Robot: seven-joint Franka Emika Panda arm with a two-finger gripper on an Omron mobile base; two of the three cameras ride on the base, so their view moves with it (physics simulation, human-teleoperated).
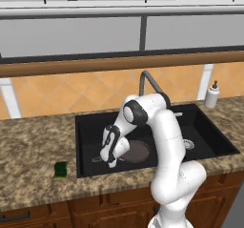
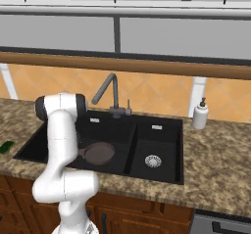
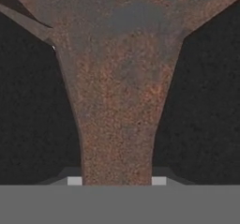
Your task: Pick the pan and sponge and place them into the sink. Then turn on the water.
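In the black double-basin sink's [image 1: 86, 127] left basin lies the small round brown-grey pan [image 1: 138, 150] — the tool [image 1: 110, 163] pinches its handle; dark green sponge [image 1: 60, 170] at nine o'clock on the surface.

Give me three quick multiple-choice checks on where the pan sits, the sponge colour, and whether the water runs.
1. The pan lies:
A. in the sink's left basin
B. in the right basin
C. on the counter

2. The sponge is:
A. pink
B. dark green
C. white

3. The faucet is:
A. running
B. dry
C. missing

Answers:
1 A, the pan rests on the floor of the sink's larger basin, with the hand low over it.
2 B, a green block on the counter left of the sink.
3 B, no stream falls from the spout.
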